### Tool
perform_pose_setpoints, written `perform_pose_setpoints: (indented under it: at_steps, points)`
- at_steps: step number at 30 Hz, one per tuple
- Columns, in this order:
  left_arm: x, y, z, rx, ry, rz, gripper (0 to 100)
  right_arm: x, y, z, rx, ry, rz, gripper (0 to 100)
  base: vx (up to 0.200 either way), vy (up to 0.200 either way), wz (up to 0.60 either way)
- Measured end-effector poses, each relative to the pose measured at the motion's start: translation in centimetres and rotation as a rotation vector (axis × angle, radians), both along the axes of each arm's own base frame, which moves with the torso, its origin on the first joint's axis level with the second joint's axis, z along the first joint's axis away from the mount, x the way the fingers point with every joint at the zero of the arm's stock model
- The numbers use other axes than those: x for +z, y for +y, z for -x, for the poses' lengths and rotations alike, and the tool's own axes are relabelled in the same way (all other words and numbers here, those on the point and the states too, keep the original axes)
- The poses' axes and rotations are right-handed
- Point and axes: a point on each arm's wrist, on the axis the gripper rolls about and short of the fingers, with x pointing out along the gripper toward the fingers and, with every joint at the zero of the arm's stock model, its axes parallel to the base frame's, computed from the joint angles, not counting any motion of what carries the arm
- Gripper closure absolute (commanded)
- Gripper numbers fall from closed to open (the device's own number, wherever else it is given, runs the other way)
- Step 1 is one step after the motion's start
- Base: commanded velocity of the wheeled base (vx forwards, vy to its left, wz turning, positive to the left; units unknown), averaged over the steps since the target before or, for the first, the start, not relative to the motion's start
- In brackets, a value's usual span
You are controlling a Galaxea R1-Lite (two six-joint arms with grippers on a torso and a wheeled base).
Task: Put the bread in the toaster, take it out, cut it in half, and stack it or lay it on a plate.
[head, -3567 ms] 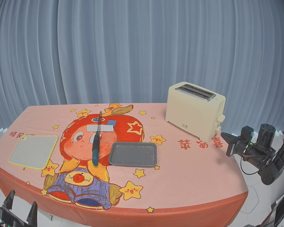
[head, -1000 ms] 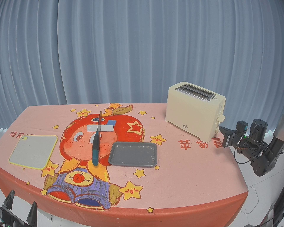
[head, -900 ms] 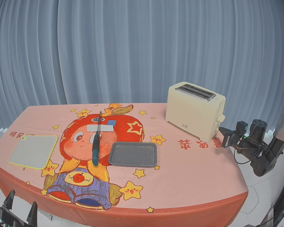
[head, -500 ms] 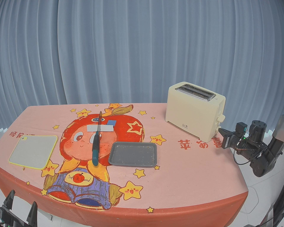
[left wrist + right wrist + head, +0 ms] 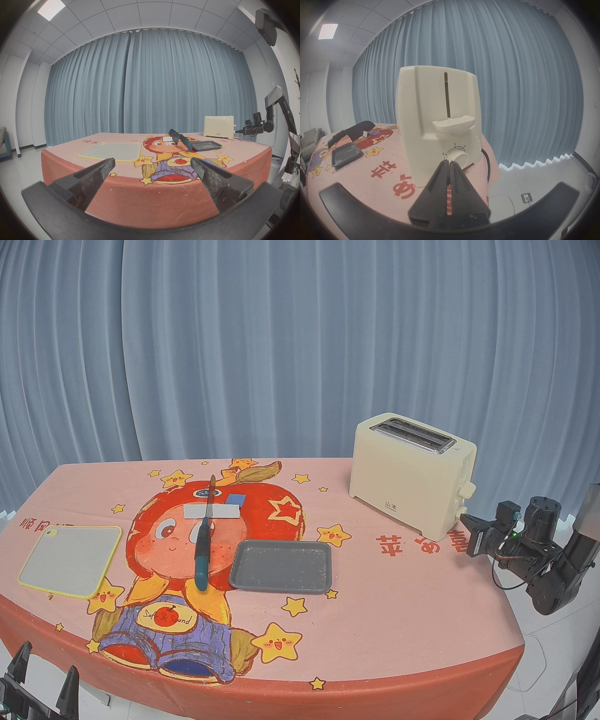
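- Desk (image 5: 387,615): wears a pink cartoon cloth and carries everything listed below.
- Toaster (image 5: 406,484): cream, stands upright at the desk's far right corner, two slots on top. Shows its control end to the right arm, with the lever (image 5: 453,122) at the low end of its slit and the round dial (image 5: 455,156) beneath.
- Cutting board (image 5: 70,560): grey with a yellow rim, lies flat near the desk's left edge, well apart from the toaster.
- Grey tray (image 5: 281,546): rectangular, sits near the middle of the desk, between board and toaster.
- Knife (image 5: 202,546): teal handle towards the robot, lies just left of the tray, blade crossing a small white strip (image 5: 228,511).
- Right pincer (image 5: 467,519): fingers pressed together, nothing between them, tips level with the dial and pointing straight at it from just off the desk's right edge. Close to the toaster's end face; contact cannot be told.
- Left pincer (image 5: 152,161): fingers spread wide, holding nothing, hangs just off the desk's near left edge, well apart from the toaster.
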Motion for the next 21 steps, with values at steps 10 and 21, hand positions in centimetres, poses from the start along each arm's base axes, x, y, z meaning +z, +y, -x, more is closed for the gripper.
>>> perform_pose_setpoints:
  at_steps: [10,21]
  points:
    - [0.00,0.00,0.00,0.000,0.000,0.000,0,-0.19,0.00,0.08,0.000,0.008,0.003,100,0.000,0.000,0.00]
    - [0.00,0.00,0.00,0.000,0.000,0.000,0,-0.43,0.00,0.07,0.000,0.016,0.005,100,0.000,0.000,0.00]
